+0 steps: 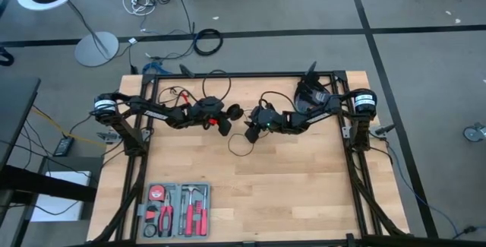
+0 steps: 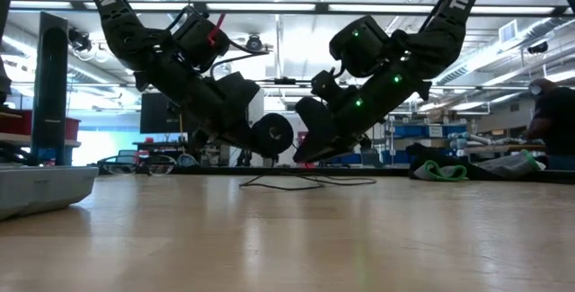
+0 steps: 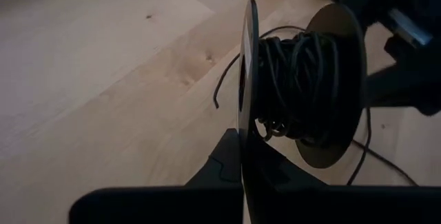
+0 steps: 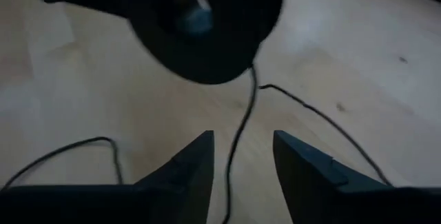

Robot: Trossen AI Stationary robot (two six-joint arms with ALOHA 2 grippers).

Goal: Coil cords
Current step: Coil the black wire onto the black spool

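- Left gripper (image 1: pixel 225 123) sits mid-table, a bit toward the back, clamped tight on a black spool (image 3: pixel 301 89) — it pinches one of the two flanges edge-on, so the spool sticks out sideways from the fingers.
- The spool has a fair bundle of thin black cord (image 3: pixel 298 79) wound round its core, somewhat messy, with a short stray end poking out over the wood.
- From table level the spool (image 2: pixel 272 135) hangs just above the table (image 2: pixel 287 238), not touching it.
- Right gripper (image 1: pixel 251 131) is just beside the spool, facing it. Its fingers (image 4: pixel 194 165) are parted with a clear gap, and a strand of cord (image 4: pixel 241 134) runs through that gap — not pinched, the pads aren't on it.
- The rest of the cord (image 1: pixel 241 145) lies loose on the table below the two grippers, a slack loop or two trailing toward the front.
- Red-handled tools in a tray (image 1: pixel 176 210) sit at the front left, well apart from all this.
- A person (image 2: pixel 555 117) shows at the far edge of the room, behind the table.
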